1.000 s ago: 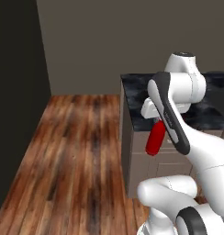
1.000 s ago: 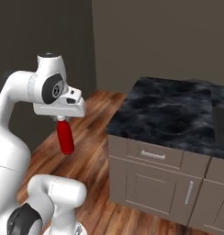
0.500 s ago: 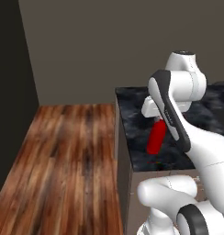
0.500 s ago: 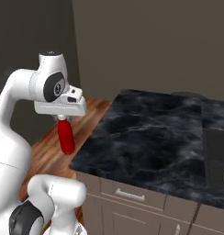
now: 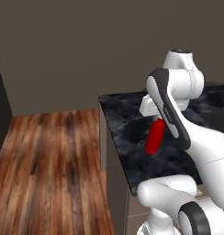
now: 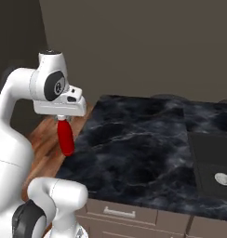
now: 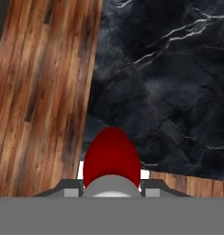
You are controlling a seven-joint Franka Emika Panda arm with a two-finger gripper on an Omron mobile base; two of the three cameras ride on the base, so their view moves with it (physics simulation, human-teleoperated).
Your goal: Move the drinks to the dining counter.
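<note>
My base has driven closer, so the black marble bench [image 6: 134, 153] now lies under my arm. My pincer [image 6: 64, 120] pinches the red bottle [image 5: 155, 136], hanging over its corner, not yet set down.

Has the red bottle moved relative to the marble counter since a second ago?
Yes. The red bottle, held in the gripper, was out over the wood floor; now it hangs by the marble counter corner.

The white arm rises from its base, folds at the elbow and turns its wrist straight down. The gripper [image 6: 63, 120] points at the floor, its fingers clamped on a red bottle [image 6: 66, 137] that hangs upright below the hand.
</note>
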